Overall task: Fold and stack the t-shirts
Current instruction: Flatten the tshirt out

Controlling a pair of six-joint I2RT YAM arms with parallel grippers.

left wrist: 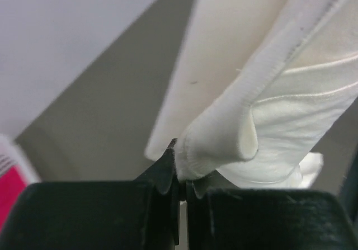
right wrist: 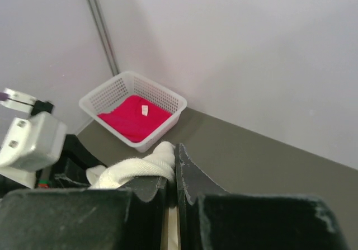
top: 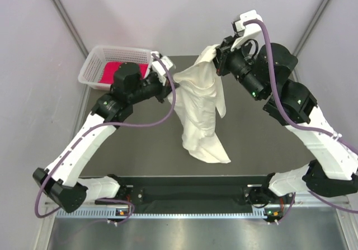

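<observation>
A cream-white t-shirt hangs in the air between both arms, its lower end resting on the dark table. My left gripper is shut on the shirt's ribbed hem at the left. My right gripper is shut on a bunched edge of the same t-shirt at the top right. A red-magenta t-shirt with a small white tag lies in the white mesh basket at the table's back left corner, where the top view shows the basket too.
Grey walls close the table in at the back and sides. A metal rail runs along the near edge between the arm bases. The left arm's body stands just in front of the basket.
</observation>
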